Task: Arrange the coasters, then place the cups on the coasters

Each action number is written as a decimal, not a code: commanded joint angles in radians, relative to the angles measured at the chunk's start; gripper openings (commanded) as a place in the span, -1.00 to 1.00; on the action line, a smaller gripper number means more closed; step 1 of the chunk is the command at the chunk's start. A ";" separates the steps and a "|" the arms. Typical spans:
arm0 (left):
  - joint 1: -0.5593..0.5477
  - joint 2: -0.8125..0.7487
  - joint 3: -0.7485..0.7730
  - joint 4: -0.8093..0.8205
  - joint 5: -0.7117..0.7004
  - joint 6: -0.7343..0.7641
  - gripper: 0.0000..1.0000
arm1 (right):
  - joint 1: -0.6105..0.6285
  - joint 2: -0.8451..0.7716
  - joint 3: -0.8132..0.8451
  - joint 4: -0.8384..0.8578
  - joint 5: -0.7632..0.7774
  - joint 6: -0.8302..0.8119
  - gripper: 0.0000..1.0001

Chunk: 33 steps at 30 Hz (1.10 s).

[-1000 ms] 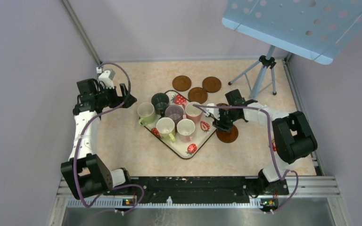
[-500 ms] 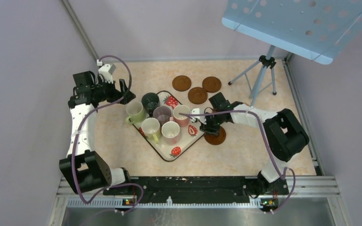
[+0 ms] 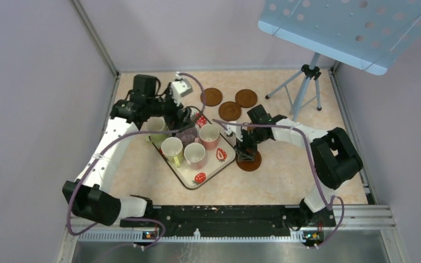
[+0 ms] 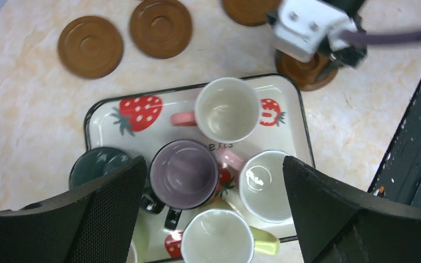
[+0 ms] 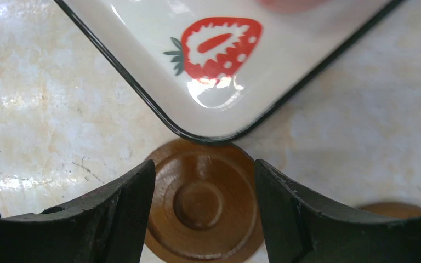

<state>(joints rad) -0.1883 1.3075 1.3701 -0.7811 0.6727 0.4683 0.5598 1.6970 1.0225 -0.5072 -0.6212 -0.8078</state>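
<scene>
Hovering above the cups (image 4: 184,174), the left gripper (image 4: 211,186) is spread wide, the right gripper (image 5: 204,167) spread astride a coaster (image 5: 203,213).

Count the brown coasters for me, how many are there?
5 that I can count. Three coasters lie behind the tray, close together. The fourth is under the right hand at the tray's corner. The fifth is partly hidden beneath the right arm.

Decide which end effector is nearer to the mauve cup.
Left. The left end effector hovers above the mauve cup on the tray; the right end effector is beyond the tray's corner, over a coaster.
</scene>
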 commanded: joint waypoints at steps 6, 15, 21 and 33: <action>-0.509 0.036 -0.021 0.019 -0.351 0.133 0.97 | -0.179 -0.221 -0.041 0.010 -0.064 0.153 0.36; -0.706 0.184 -0.057 0.141 -0.332 0.264 0.98 | -0.376 -0.316 -0.106 0.039 -0.130 0.268 0.36; -0.745 0.354 -0.002 0.188 -0.326 0.331 0.98 | -0.456 -0.320 -0.101 0.102 -0.161 0.383 0.35; -0.761 0.581 0.056 0.207 -0.431 0.396 0.97 | -0.517 -0.324 -0.094 0.102 -0.225 0.418 0.34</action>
<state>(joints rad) -0.9443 1.8587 1.3769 -0.6010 0.2783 0.8326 0.0536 1.4105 0.9138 -0.4309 -0.7914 -0.3977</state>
